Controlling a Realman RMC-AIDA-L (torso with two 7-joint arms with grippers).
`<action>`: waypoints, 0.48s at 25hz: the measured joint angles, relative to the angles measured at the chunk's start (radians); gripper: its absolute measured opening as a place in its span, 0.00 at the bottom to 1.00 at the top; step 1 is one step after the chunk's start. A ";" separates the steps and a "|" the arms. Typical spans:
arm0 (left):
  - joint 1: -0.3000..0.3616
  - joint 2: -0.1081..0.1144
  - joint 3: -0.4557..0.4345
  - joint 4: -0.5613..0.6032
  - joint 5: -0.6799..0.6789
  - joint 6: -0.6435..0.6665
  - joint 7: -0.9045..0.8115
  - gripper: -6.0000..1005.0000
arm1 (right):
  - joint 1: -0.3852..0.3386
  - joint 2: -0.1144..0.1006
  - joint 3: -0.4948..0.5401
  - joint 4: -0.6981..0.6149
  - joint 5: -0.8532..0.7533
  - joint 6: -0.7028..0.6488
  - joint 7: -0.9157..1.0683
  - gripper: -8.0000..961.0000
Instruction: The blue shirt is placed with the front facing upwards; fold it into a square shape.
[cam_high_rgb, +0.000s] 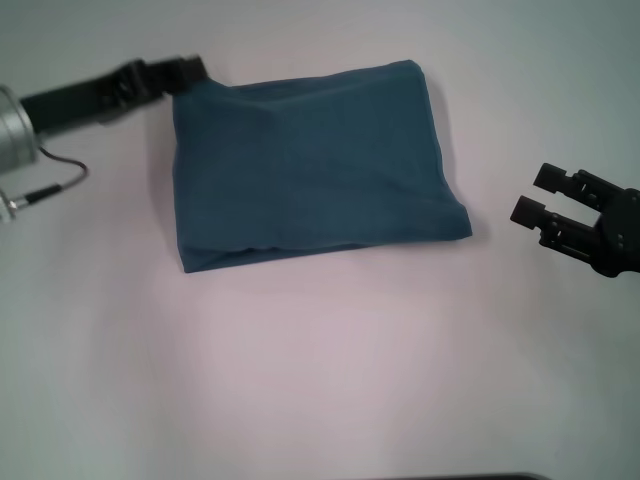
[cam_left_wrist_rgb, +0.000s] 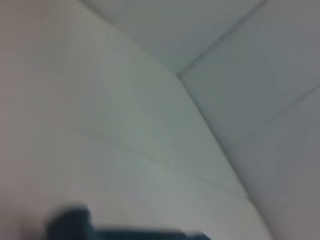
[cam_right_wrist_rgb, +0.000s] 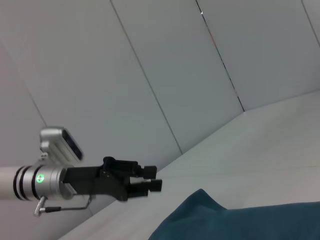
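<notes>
The blue shirt (cam_high_rgb: 310, 160) lies flat on the white table as a folded, roughly rectangular block with its plain side up; no lettering shows. My left gripper (cam_high_rgb: 190, 70) hovers at the shirt's far left corner. In the right wrist view, the left gripper (cam_right_wrist_rgb: 157, 179) has its fingers slightly apart with nothing between them, a short way off the shirt (cam_right_wrist_rgb: 240, 222). My right gripper (cam_high_rgb: 535, 195) stands open to the right of the shirt, clear of the cloth. A strip of the shirt (cam_left_wrist_rgb: 140, 234) shows in the left wrist view.
The white table (cam_high_rgb: 320, 380) stretches around the shirt on every side. Pale wall panels (cam_right_wrist_rgb: 165, 60) stand behind the table. A thin cable (cam_high_rgb: 60, 175) hangs from my left arm at the left edge.
</notes>
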 joint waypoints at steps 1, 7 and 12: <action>-0.023 0.009 -0.013 0.060 0.001 0.022 -0.026 0.40 | 0.001 0.000 -0.002 0.000 0.000 0.004 0.000 0.82; -0.097 0.049 -0.025 0.234 0.025 0.016 -0.191 0.39 | 0.004 0.000 -0.004 0.005 -0.009 0.013 0.000 0.82; -0.090 0.056 -0.017 0.251 0.033 -0.022 -0.229 0.26 | 0.005 0.000 -0.004 0.010 -0.012 0.015 0.000 0.82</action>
